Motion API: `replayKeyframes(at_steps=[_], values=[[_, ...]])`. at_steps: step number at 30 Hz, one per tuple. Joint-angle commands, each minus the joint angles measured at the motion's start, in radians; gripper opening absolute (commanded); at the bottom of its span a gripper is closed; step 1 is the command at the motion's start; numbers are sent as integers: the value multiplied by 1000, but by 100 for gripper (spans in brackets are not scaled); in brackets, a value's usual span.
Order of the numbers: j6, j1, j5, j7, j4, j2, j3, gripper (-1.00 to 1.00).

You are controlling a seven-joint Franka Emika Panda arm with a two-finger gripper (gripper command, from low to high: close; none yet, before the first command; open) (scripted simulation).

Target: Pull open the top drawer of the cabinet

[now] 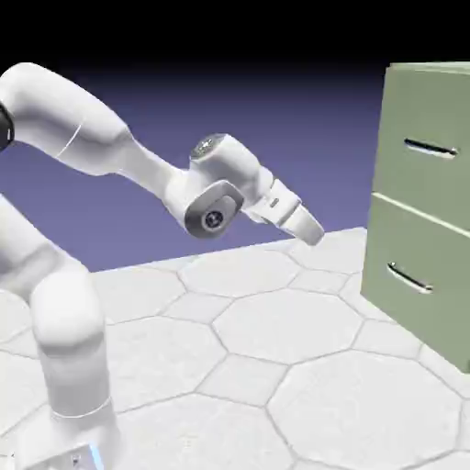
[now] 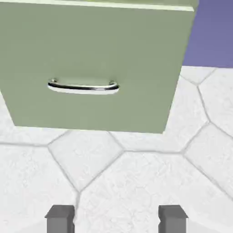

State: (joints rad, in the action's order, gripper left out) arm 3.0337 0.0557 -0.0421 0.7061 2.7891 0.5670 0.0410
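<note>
progress of work: nothing of the task proper is done. the cabinet [image 1: 424,207] stands at the right edge of the exterior view, on the bench [image 1: 275,367], and both of its fronts sit flush with the body. the top drawer [image 1: 431,138] shows no gap along its edges and its silver handle [image 1: 430,149] lies untouched. the lower drawer [image 1: 413,275] is likewise closed, with its own handle [image 1: 408,277] undisturbed.

position of the arm: the claw [image 1: 310,227] hangs in open air, well apart from the cabinet, angled down and toward it. it sits lower than the top handle, nearer the level of the seam between the two fronts. no contact with any surface is visible.

state of the claw: released and empty. in the hand view its two grey fingertips [image 2: 60,217] stand wide apart at the bottom edge with only bench tiles between them.

aim: the hand view is filled by one green front [image 2: 91,68] with one bar handle [image 2: 83,86]; judged by the bench tiles directly under it, this is the lower drawer, so the camera is not yet trained on the target.

remaining, in my judgement: raise and advance the claw to the top handle, bracket the bar, clench, then draw straight back. the whole approach, grasp and pull are outstanding.
</note>
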Motion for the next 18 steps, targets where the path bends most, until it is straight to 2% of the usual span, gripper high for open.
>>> replayKeyframes(at_steps=[1,18], values=[[-3,36,-35,-29,-17,-3,34,0],[-49,652,-628,-521,-313,-45,612,0]])
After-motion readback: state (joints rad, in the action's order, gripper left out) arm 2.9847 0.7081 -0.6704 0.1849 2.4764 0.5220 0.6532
